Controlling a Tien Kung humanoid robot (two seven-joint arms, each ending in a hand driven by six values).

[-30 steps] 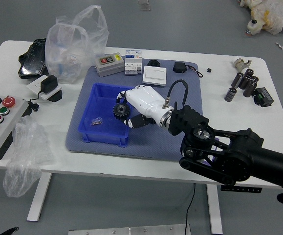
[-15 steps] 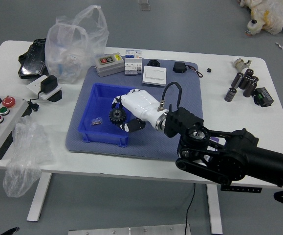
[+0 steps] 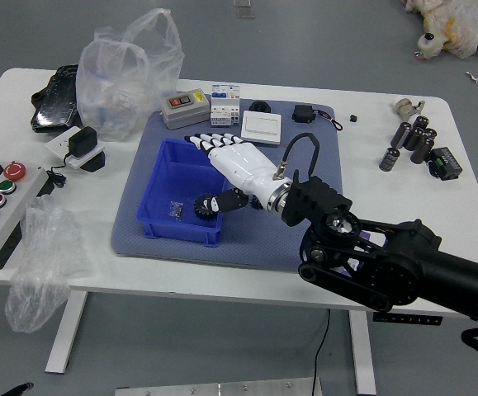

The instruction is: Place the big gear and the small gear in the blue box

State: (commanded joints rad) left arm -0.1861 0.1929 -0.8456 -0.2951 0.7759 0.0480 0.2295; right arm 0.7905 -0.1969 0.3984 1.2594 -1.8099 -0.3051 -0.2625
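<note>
Gear drop: I think I am setting one gear (image 3: 205,207) down in the blue box (image 3: 181,232), and that part looks almost done.
Next move: I should lift my right hand (image 3: 247,169) up and away gently, so my thumb (image 3: 231,200) does not drag the gear or bump the box. Then I can look for the other gear.
Gear look: dark and round, with little teeth on its edge. I cannot tell if it is the big or small one.
Gear place: inside the box, by my thumb tip, to the right of a small clear packet (image 3: 176,210).
Right-hand fingers: spread wide apart, not wrapped around anything.
Under my hand: a dark bit (image 3: 257,203) peeks out. It is too hidden to name.
Left corner: only a dark tip of my left hand (image 3: 16,389) shows, so I cannot tell how it is held.
</note>
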